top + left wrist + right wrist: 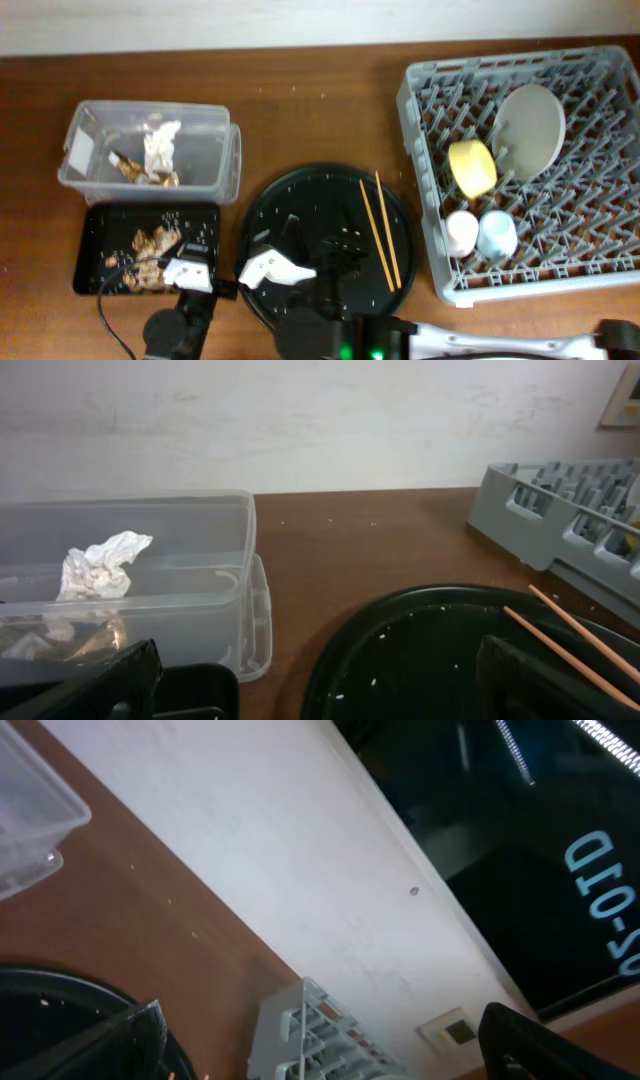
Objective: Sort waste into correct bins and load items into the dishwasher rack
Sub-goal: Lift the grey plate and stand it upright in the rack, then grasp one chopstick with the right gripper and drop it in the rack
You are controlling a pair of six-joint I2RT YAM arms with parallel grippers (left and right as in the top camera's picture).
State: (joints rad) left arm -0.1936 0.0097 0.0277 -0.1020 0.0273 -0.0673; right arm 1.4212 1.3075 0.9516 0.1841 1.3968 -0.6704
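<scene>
The grey dishwasher rack [420, 180] on the right holds the pale plate [530, 130], yellow bowl [472, 167], pink cup [461, 232] and blue cup [497, 235]. Two chopsticks [380, 230] lie on the round black tray [300, 200]; they also show in the left wrist view [570, 640]. The clear tub [150, 108] holds the white napkin [160, 145] and shiny wrapper [135, 170]. Food scraps [150, 250] lie in the small black tray [100, 215]. My left gripper [228, 283] is open and empty, low between the two trays. My right gripper [340, 245] is open and empty over the round tray.
Scattered rice grains [380, 682] dot the round tray [420, 650]. The tub [200, 560] with the napkin [100, 565] stands ahead left of my left gripper [310, 690]. The right wrist view tilts up at the wall, with the rack [320, 1030] low between my fingers [330, 1040].
</scene>
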